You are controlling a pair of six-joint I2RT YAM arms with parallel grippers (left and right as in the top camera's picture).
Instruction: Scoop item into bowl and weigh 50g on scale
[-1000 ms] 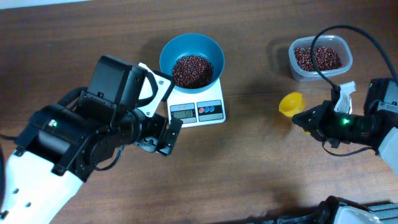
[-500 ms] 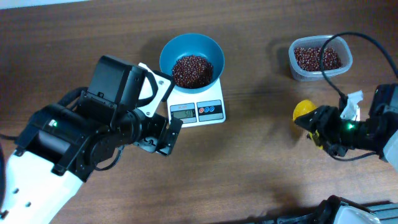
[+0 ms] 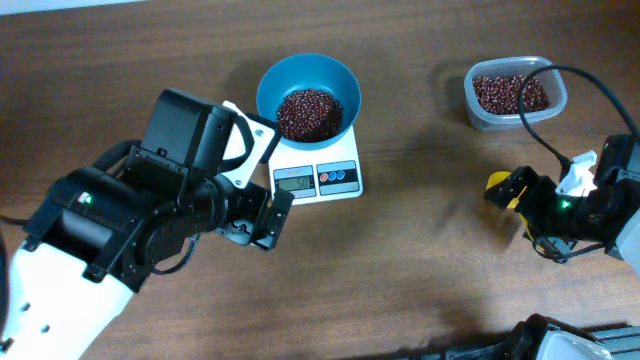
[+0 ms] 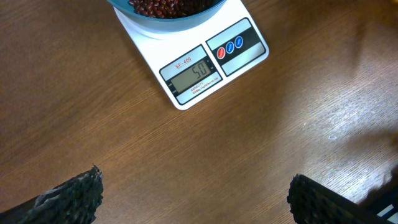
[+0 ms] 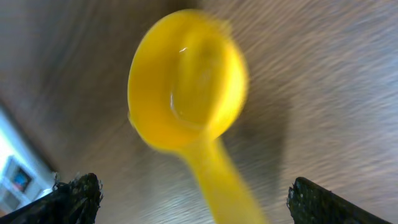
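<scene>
Beans [image 3: 309,112], small and dark red-brown, fill the bottom of the teal-blue bowl [image 3: 275,80] in a loose heap. The bowl sits on the white scale [image 3: 318,180], toward the far middle of the wooden table [image 3: 420,260]. From the left wrist, the scale's grey display [image 4: 194,73] reads 50, with the red and blue buttons just beside it.

Your left gripper [image 4: 196,205] hangs over bare table near the front edge of the scale. Its jaws are spread wide and hold nothing.

Your right gripper [image 3: 520,195] is well off to the right, also with its jaws spread wide. A yellow scoop [image 5: 186,106] appears blurred in the right wrist view, bowl side up. Its handle runs back between the fingertips [image 5: 71,196] and touches neither.

A clear tub [image 3: 470,100] with more beans stands at the far right, apart from the scoop.
</scene>
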